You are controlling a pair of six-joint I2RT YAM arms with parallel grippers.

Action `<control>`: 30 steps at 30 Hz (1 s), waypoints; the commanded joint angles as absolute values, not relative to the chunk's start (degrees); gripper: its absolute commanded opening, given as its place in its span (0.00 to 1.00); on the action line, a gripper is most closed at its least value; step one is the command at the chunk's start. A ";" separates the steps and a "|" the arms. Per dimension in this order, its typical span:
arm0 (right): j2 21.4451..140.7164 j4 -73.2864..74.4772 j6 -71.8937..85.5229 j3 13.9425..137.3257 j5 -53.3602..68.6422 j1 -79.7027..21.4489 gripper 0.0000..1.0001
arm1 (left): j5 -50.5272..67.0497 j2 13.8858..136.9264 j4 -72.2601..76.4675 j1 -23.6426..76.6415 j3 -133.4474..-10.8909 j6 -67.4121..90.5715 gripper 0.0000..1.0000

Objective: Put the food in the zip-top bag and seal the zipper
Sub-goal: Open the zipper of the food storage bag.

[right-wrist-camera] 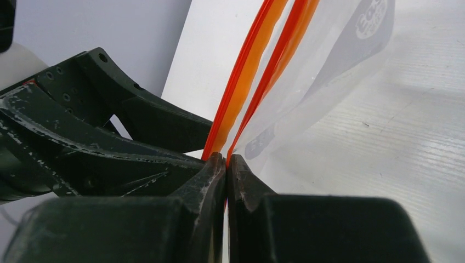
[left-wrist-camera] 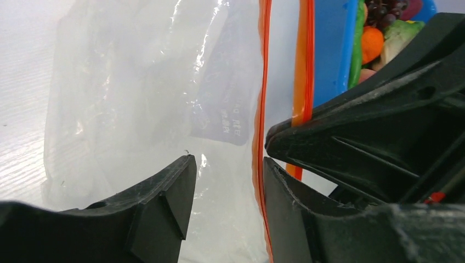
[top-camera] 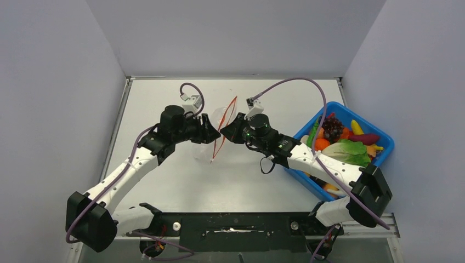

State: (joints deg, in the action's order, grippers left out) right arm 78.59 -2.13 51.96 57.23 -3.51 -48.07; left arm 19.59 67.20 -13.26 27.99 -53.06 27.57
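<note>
The clear zip-top bag (top-camera: 211, 143) stands on edge mid-table between both grippers, and its orange-red zipper (top-camera: 226, 121) runs up as two parted strips. My right gripper (right-wrist-camera: 226, 159) is shut on the right-hand zipper strip (right-wrist-camera: 285, 44) near its middle. My left gripper (left-wrist-camera: 228, 161) is open; the bag's clear panel (left-wrist-camera: 137, 82) and one strip (left-wrist-camera: 262, 82) lie between its fingers, the strip against the right finger. All the food (top-camera: 345, 143) I see, grapes, lettuce and orange pieces, lies in the blue bin.
The blue bin (top-camera: 386, 143) sits at the right edge of the table, beside my right forearm. Grey walls close in the left, back and right sides. The two gripper heads nearly touch at the bag.
</note>
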 commanded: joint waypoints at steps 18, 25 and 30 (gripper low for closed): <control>80.46 -4.35 48.25 61.88 0.26 -48.74 0.00 | 1.95 68.97 -8.45 30.58 -56.17 21.66 0.16; 79.80 0.08 48.42 61.92 -1.34 -46.11 0.00 | -4.56 66.33 -11.60 30.50 -57.81 18.70 0.00; 77.61 0.61 49.48 58.41 -3.99 -43.48 0.00 | -11.45 63.70 -14.45 30.59 -60.02 16.48 0.00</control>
